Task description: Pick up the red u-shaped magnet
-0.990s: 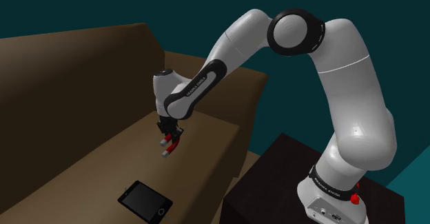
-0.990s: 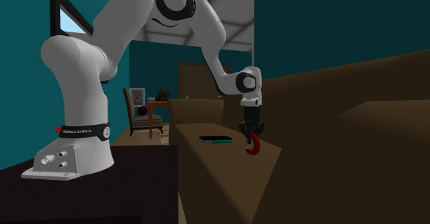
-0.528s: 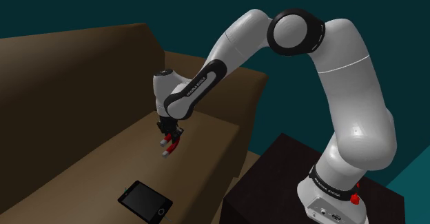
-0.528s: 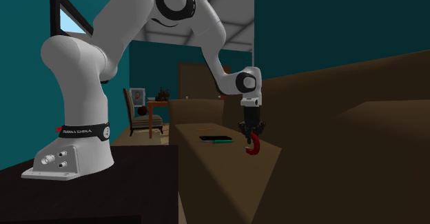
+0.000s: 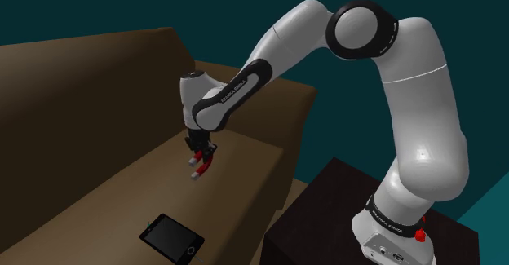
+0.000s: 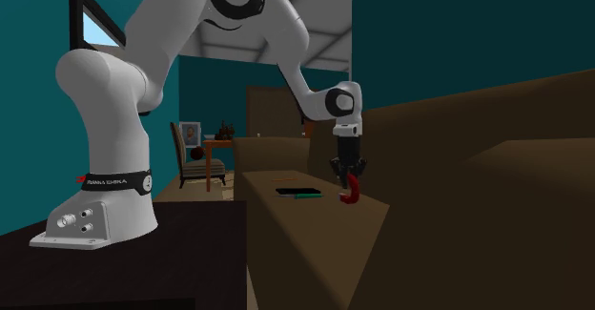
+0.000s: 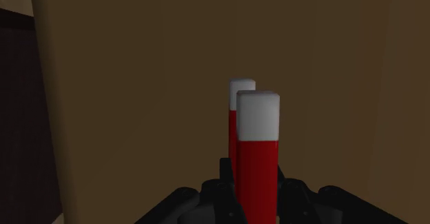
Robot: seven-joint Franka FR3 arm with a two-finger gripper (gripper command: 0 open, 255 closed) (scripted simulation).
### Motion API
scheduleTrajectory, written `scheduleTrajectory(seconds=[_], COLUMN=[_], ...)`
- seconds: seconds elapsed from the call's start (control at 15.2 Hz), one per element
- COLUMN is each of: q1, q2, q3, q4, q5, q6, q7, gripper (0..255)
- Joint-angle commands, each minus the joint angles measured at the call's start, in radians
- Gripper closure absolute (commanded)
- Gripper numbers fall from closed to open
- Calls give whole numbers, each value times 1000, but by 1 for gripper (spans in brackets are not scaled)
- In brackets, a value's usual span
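My gripper (image 5: 201,151) is clamped on the red magnet (image 5: 201,168), which hangs clear of the sofa seat (image 5: 106,214) (white tips pointing sideways). I'd call the pick done, bar holding it steady.

In the wrist view the bend of the magnet (image 7: 258,164) is buried in the claw (image 7: 256,190), and the claw's black fingers are cut off by the picture's edge. In the second exterior view the claw also covers the magnet's upper part. Below the magnet in the shoulder view lies a flat dark device (image 5: 172,238) — phone or tablet, we cannot tell. Far behind the magnet, the framed picture (image 6: 193,132) is too small for us to read — and the sofa (image 5: 73,149) under the magnet runs off the frame.
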State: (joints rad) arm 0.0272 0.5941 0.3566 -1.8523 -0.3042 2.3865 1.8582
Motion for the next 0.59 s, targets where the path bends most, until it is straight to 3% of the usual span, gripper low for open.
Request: scheduleTrajectory(seconds=[0.0, 0.53], q1=[-4, -18], q2=[-19, -76], q3=[8, 27], q4=[1, 5], q5=[9, 37], q6=[-20, -77], q7=[-6, -23], gripper=[255, 255])
